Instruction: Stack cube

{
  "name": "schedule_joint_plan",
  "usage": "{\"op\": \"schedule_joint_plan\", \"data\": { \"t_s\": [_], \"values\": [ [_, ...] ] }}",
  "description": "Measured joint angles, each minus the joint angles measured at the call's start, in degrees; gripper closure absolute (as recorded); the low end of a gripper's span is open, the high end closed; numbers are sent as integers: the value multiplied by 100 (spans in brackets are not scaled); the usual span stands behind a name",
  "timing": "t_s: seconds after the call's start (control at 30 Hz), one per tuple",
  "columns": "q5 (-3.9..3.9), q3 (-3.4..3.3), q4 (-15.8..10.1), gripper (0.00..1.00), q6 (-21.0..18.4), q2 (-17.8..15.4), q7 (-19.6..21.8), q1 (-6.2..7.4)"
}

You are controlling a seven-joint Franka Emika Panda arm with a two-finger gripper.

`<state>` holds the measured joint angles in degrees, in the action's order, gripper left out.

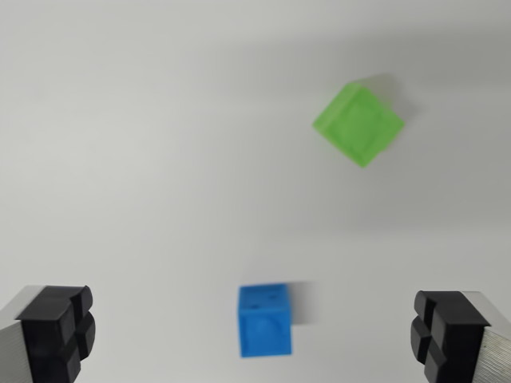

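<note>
A blue cube (264, 320) rests on the white table, low in the wrist view and near the middle. A larger-looking green cube (358, 124) lies farther off, toward the wrist view's upper right, turned corner-on. My gripper (254, 335) is open. Its black fingertips (57, 331) stand wide apart at the bottom corners, one on each side of the blue cube, and neither touches it. The picture is slightly blurred.
A plain white tabletop (144, 159) fills the whole view. Nothing else lies on it in this frame.
</note>
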<state>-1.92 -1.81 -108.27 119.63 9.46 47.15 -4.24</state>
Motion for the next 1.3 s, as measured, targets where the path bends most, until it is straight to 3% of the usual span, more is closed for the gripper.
{"op": "schedule_joint_plan", "data": {
  "t_s": [0.7, 1.3],
  "values": [
    [0, 0, -87, 0, 49, -12, -10, -1],
    [4, -3, -756, 0, 452, -254, -123, -24]
  ]
}}
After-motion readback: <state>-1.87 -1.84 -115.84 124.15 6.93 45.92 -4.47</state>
